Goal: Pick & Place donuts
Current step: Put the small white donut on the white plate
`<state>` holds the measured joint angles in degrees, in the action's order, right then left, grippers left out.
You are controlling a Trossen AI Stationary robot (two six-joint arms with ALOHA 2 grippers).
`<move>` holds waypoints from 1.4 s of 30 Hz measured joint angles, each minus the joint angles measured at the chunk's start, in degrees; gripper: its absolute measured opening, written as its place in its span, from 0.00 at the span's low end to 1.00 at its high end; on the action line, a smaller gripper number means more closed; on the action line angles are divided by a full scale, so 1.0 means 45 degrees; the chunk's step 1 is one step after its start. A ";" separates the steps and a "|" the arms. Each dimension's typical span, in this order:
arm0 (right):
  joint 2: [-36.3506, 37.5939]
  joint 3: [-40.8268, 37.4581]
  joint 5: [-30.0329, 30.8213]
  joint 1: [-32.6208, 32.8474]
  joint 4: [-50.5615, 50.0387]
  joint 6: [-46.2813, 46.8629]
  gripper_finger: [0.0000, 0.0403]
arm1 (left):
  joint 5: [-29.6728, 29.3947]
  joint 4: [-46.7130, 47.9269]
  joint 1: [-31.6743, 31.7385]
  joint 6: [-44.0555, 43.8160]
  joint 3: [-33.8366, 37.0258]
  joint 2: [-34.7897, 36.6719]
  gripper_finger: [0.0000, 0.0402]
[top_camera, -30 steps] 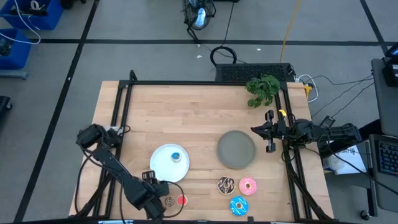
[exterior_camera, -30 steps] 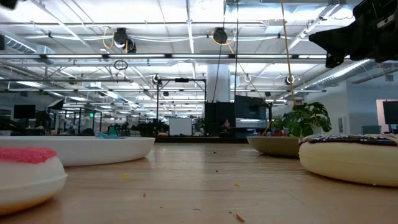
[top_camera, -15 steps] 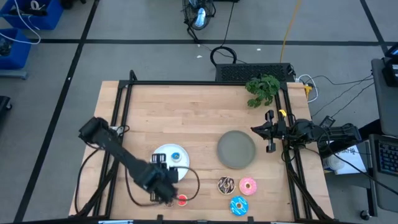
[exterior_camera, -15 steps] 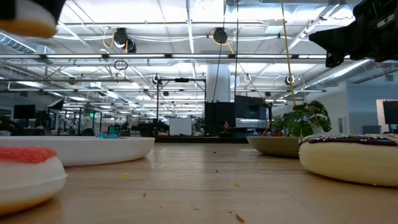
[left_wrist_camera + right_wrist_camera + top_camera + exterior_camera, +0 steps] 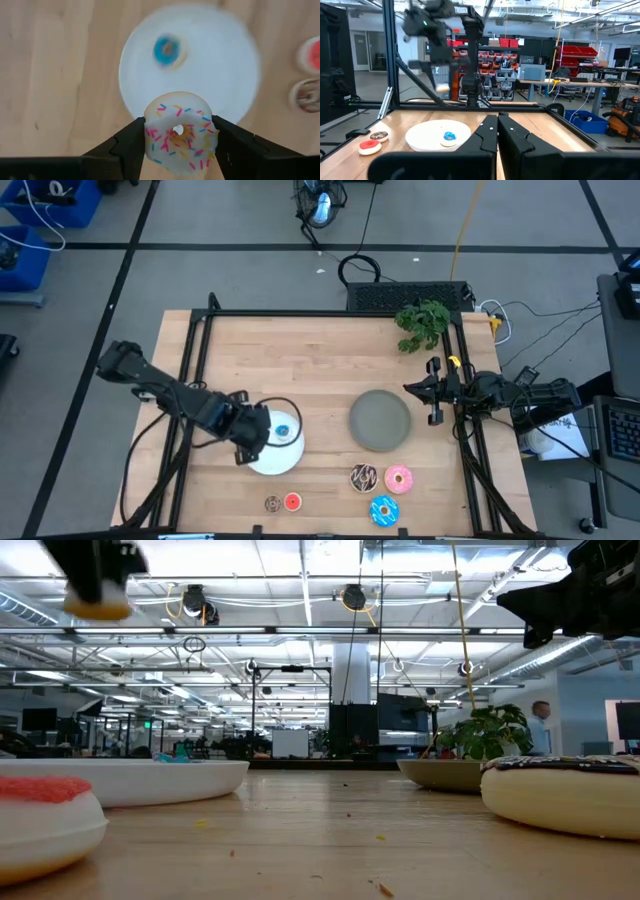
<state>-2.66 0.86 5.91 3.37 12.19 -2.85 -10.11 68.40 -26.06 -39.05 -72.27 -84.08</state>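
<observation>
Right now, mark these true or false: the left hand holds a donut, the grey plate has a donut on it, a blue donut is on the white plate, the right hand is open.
The left hand holds a sprinkled donut: true.
The grey plate has a donut on it: false, nothing lies on it.
A small blue donut is on the white plate: true.
The right hand is open: false, it is shut.
</observation>
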 joint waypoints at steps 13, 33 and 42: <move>0.0000 -0.0004 0.0001 -0.0002 0.0057 0.0097 0.00 | 0.1186 -0.5083 0.1231 0.0339 0.3684 0.0132 0.53; -0.0044 0.0000 -0.0003 -0.0002 0.0097 0.0099 0.00 | 0.1206 -0.6064 0.1553 0.1471 0.4204 -0.2735 0.53; -0.0044 -0.0001 -0.0005 -0.0002 0.0049 0.0102 0.00 | 0.1199 -0.6029 0.1548 0.1606 0.4168 -0.2868 0.53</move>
<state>-2.85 0.86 5.89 3.36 12.40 -2.39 -4.71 41.27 -19.09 -31.83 -53.52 -96.99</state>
